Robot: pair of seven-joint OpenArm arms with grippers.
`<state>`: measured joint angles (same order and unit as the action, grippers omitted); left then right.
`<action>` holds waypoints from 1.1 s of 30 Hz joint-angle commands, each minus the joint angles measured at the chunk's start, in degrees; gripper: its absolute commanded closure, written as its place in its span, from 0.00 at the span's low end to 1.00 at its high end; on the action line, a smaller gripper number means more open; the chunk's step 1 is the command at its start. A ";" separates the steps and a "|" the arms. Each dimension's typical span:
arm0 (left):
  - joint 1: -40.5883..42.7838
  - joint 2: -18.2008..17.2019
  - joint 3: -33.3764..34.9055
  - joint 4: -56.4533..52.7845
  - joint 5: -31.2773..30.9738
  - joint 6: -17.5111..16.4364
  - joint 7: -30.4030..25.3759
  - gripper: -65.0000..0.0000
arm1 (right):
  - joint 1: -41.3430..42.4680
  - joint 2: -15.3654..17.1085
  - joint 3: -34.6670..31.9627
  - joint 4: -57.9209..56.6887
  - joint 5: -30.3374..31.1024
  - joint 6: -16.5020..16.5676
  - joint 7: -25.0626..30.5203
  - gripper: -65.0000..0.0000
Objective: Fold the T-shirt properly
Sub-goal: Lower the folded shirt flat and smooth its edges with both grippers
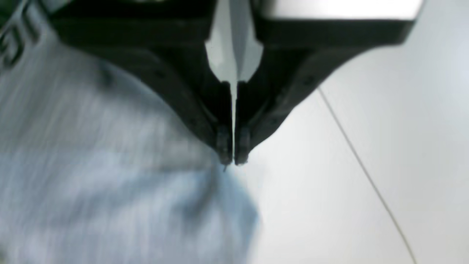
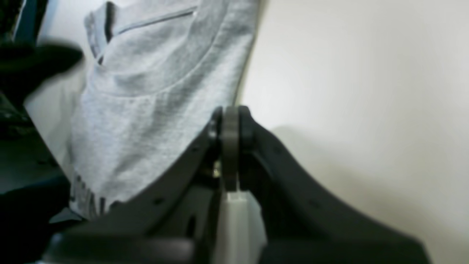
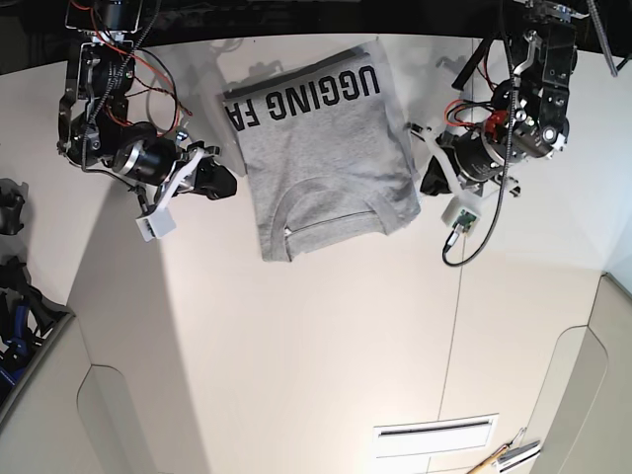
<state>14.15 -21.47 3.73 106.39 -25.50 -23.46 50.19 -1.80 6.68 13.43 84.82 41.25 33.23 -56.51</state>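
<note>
The heather-grey T-shirt [image 3: 321, 148] lies folded at the back middle of the table, black lettering along its far part and the ribbed neck toward the front. My left gripper [image 3: 430, 180] sits just off the shirt's right edge. In the blurred left wrist view its fingertips [image 1: 233, 161] are pressed together at the edge of the T-shirt [image 1: 91, 165], with no cloth visibly between them. My right gripper [image 3: 225, 183] hovers beside the shirt's left edge. Seen from the right wrist camera, it [image 2: 230, 110] is shut and empty next to the T-shirt [image 2: 157, 91].
A thin seam [image 3: 456, 326] runs front to back across the white table, also visible in the left wrist view [image 1: 366, 176]. A small white box on a cable [image 3: 460, 215] hangs under the left arm. Dark gear [image 3: 15, 296] sits at the left edge, tools [image 3: 504, 456] at the front right.
</note>
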 commanded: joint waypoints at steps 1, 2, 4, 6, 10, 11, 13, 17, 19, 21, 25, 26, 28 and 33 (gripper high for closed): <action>0.48 -0.28 -0.11 1.62 -0.90 -0.35 -0.81 0.97 | 0.31 0.26 0.04 0.98 2.01 0.66 0.50 1.00; 1.42 -0.26 -0.11 1.81 -0.94 -0.33 -1.07 0.97 | 0.02 0.26 -0.04 0.96 2.40 0.66 0.46 1.00; 2.95 -0.13 -0.11 1.84 -2.32 -0.35 -1.92 0.97 | -0.70 0.26 -0.07 0.96 2.97 0.66 0.31 1.00; 3.96 0.96 -0.11 1.81 -3.19 -0.46 -2.62 0.97 | -1.75 0.26 -0.07 0.96 3.13 0.66 0.33 1.00; 3.26 4.81 -0.11 0.76 -2.95 -1.64 -4.28 0.97 | -3.28 -0.37 -0.07 0.94 3.50 0.66 0.33 1.00; 2.67 5.68 -0.11 0.11 -2.97 -1.64 -4.81 0.97 | -3.48 -0.63 -0.07 0.94 4.04 0.66 0.33 1.00; 1.01 7.43 -0.09 -1.60 -2.97 -1.64 -4.92 0.97 | -3.98 -1.14 -0.07 0.94 4.81 0.66 0.28 1.00; -2.27 9.79 -0.04 -4.61 -2.95 -1.90 -4.57 0.97 | -5.73 -1.31 -0.07 0.94 5.70 0.66 0.26 1.00; -4.13 10.08 -0.04 -5.88 -2.67 -1.86 -4.55 0.97 | -6.64 -1.29 -0.07 0.94 5.81 0.66 0.28 1.00; -5.68 10.01 -0.04 -6.29 -2.38 -1.81 -4.20 0.97 | -7.34 -1.29 -0.04 0.94 5.95 0.66 0.33 1.00; -6.82 10.01 -0.07 -6.27 -2.12 -1.86 -1.64 0.97 | -7.23 -1.27 -0.04 0.98 5.90 0.68 0.57 1.00; -6.64 9.97 -0.07 -6.25 -2.10 -1.86 -1.25 0.97 | -7.10 -1.11 -0.04 1.05 5.92 0.68 0.57 1.00; -6.21 9.64 -0.24 -5.66 -2.08 -1.86 -1.14 0.97 | -7.15 -0.66 -0.04 1.88 5.88 0.68 0.52 1.00; -3.26 7.43 -3.13 0.48 -2.08 -1.88 -0.44 0.97 | -7.82 1.49 0.13 6.05 5.86 0.74 -1.84 1.00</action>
<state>10.98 -13.80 0.75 105.89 -26.94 -24.97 50.54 -9.89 7.73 13.28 89.91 45.65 33.58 -58.96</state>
